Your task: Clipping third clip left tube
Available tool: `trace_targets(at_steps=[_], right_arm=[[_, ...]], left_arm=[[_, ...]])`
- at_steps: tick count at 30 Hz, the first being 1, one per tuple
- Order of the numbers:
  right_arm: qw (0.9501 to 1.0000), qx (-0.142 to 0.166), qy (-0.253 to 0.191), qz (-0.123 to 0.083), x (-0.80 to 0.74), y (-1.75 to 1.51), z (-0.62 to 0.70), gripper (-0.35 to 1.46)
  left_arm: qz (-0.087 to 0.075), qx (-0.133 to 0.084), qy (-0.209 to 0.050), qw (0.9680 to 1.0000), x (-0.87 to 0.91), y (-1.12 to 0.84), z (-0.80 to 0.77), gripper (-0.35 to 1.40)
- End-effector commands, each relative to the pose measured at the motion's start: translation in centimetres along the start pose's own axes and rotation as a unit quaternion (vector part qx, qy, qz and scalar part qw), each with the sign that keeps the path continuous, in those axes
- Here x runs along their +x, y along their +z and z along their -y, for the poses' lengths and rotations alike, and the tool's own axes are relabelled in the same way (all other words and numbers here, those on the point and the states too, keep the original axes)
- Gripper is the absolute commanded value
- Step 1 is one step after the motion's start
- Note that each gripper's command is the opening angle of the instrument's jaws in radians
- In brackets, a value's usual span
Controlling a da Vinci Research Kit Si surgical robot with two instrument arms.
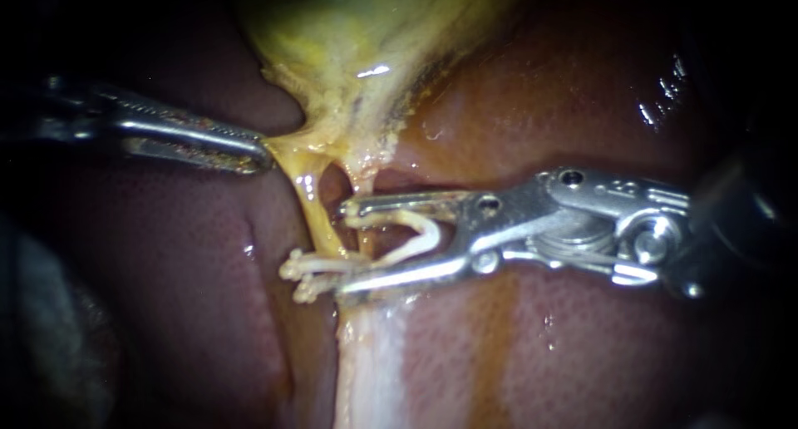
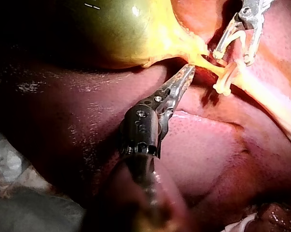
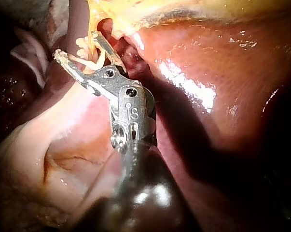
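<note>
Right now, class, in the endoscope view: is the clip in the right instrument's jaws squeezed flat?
No, the clip held by the right instrument gapes wide in a U shape.

Strong light falls on the liver (image 1: pixel 598 354), leaving white glints (image 3: pixel 188 87) on its wet surface. Beyond the liver's edges much is dark. Just beside its edge lies pale crumpled cloth (image 2: pixel 15 198).

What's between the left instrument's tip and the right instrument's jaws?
The yellow left tube, running down from the gallbladder, seen in the endoscope view.
</note>
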Motion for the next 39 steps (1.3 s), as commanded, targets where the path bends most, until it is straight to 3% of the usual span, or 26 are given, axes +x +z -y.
trace_targets(at_steps=[1, 6, 14, 22, 39], right_arm=[[1.0, 0.0, 0.005, 0.001, -0.04, 0.0, -0.04, 0.47], [0.9998, -0.002, 0.02, 0.003, -0.21, 0.0, -0.22, 0.48], [0.9997, -0.003, 0.024, 0.005, -0.38, 0.04, -0.34, 0.46], [0.9995, -0.002, 0.031, -0.009, -0.3, 0.26, -0.39, 0.47], [0.9979, 0.021, 0.038, -0.047, -0.15, 0.55, -0.33, 0.49]], left_arm=[[0.0, -0.001, 0.0, 1.0, 0.0, 0.0, 0.0, -0.35], [0.0, -0.001, 0.0, 1.0, -0.01, 0.0, 0.0, -0.35], [0.0, -0.002, 0.0, 1.0, -0.01, 0.01, 0.0, -0.35], [0.0, -0.002, 0.0, 1.0, -0.01, 0.01, 0.0, -0.35], [0.001, -0.002, 0.0, 1.0, -0.03, 0.03, -0.01, -0.35]])
